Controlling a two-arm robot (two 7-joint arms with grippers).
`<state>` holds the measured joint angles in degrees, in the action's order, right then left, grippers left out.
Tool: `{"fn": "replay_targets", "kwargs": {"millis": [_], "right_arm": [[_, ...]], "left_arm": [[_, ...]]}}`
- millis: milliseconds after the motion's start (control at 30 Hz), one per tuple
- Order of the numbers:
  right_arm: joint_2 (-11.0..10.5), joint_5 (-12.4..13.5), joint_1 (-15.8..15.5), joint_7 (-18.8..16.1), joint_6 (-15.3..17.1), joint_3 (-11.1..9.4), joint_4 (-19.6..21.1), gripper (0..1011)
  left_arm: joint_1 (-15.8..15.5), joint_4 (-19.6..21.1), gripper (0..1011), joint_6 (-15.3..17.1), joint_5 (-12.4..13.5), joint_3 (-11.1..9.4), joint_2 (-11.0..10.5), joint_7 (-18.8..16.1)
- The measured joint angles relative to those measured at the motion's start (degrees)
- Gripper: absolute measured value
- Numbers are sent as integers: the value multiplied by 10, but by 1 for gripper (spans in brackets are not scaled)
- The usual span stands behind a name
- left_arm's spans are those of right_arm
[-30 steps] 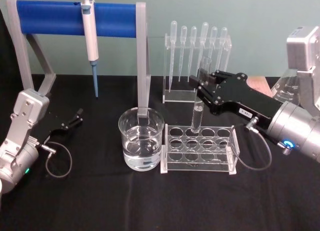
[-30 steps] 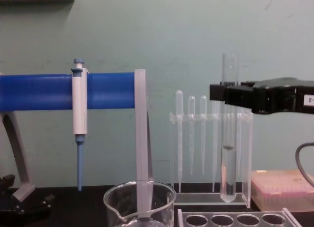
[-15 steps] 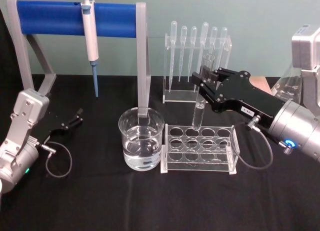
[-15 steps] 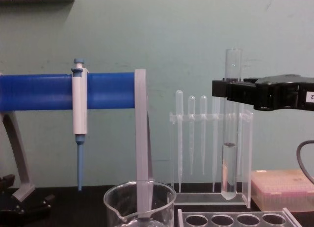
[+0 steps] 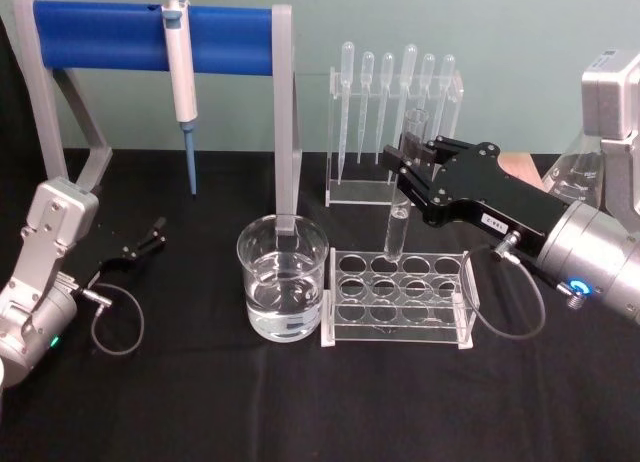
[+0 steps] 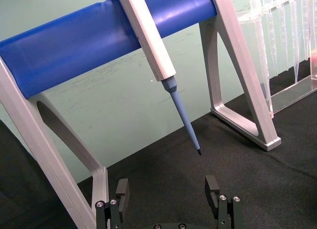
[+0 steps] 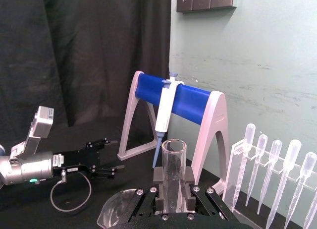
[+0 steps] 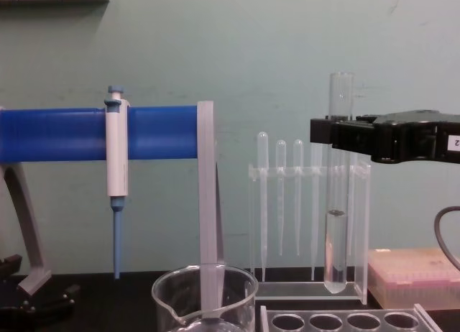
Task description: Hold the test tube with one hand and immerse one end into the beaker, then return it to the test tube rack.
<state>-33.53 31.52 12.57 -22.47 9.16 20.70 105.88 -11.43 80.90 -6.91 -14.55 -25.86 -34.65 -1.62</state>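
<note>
My right gripper (image 5: 408, 160) stays clamped on the test tube (image 8: 336, 231), which has risen a little and hangs upright, clear above the rack (image 5: 462, 292). I think the beaker (image 5: 252, 282) comes next. The left gripper (image 5: 152, 232) rests parted.

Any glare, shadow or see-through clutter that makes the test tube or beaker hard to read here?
Head view: even light, no hard shadows; the top of the test tube, above the right hand, merges with the clear pipettes behind; small highlights on the beaker. Chest view: it reads cleanly against the plain wall, liquid line visible. The left hand sits parked far left.
</note>
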Motion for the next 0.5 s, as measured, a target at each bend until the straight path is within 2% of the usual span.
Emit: {"fn": "replay_targets", "kwargs": {"millis": [500], "right_arm": [[0,0,1,-1,1,0,0,225]], "left_arm": [[0,0,1000,0,0,0,0,0]]}}
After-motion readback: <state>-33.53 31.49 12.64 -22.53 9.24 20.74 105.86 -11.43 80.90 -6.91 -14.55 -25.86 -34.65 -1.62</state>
